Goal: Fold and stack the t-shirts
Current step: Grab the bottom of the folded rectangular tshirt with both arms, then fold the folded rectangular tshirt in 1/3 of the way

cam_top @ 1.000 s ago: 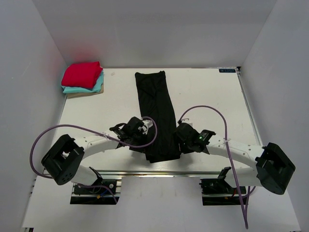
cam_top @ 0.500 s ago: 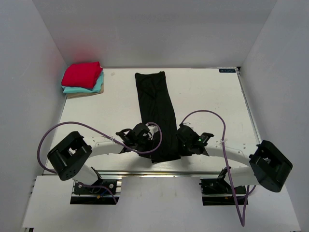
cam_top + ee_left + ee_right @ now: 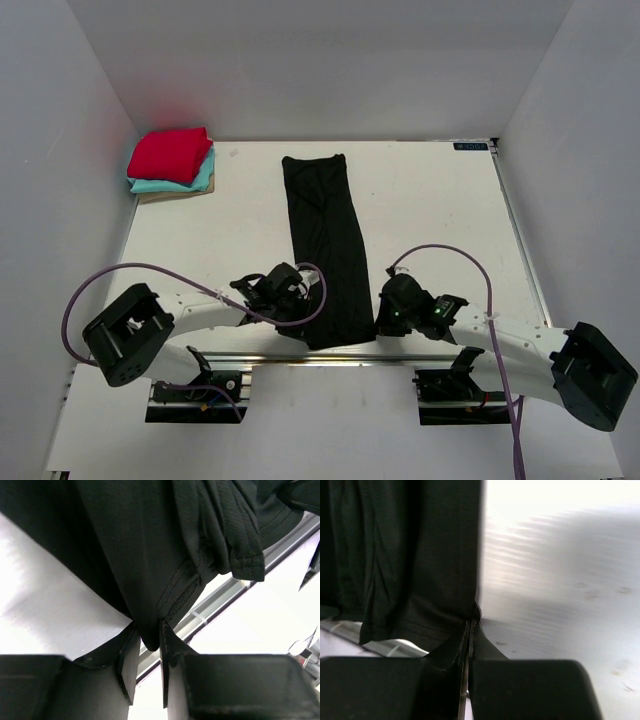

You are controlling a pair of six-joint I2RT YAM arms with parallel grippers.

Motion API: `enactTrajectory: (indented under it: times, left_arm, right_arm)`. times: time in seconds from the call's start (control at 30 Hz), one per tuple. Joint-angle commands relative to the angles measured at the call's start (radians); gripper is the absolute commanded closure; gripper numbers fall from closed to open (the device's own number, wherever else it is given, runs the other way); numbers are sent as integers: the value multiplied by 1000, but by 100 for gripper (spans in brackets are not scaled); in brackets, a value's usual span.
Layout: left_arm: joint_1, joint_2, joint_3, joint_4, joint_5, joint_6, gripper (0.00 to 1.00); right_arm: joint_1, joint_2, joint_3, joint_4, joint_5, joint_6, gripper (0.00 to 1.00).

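The black t-shirt [image 3: 325,240] lies folded into a long narrow strip down the middle of the table, its near end at the front edge. My left gripper [image 3: 300,312] is shut on the strip's near left corner; in the left wrist view a fold of black cloth [image 3: 150,540] is pinched between the jaws of that gripper [image 3: 148,630]. My right gripper [image 3: 386,316] is shut on the near right corner, where the hem [image 3: 395,555] meets the closed tips of that gripper [image 3: 471,622]. Folded red [image 3: 168,153], teal [image 3: 192,182] and tan [image 3: 170,196] t-shirts are stacked at the far left corner.
A metal rail [image 3: 330,357] runs along the table's near edge, just under the shirt's end. White walls close in the table [image 3: 430,220] on three sides. Purple cables [image 3: 440,250] arch over both arms.
Both grippers went from open to shut on the black shirt's near corners. Both have drawn back toward the near edge, and the strip now lies straighter and reaches closer to the rail.
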Motion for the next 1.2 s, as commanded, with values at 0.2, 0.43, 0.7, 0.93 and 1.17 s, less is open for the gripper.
enactTrajectory:
  times: [0.2,0.43,0.7,0.93,1.17]
  left_arm:
    - [-16,-28,-47,-83,-2,5,100]
    - [-7,-94,42,-167,-11,29,100]
    - [11,-31,258,-272,-111,120,100]
    - [122,19,302,-286,-189,111,100]
    - [247,29,338,-112,-147,82,100]
  right_arm:
    - [1,39,37,56,-91,-48,100]
    - [0,25,136,-33,-33,-123,100]
    - [-3,158,342,-103,70,-202,100]
    - [-39,264,486,-144,167,-210,100]
    - [-89,348,573,-65,185,-258,100]
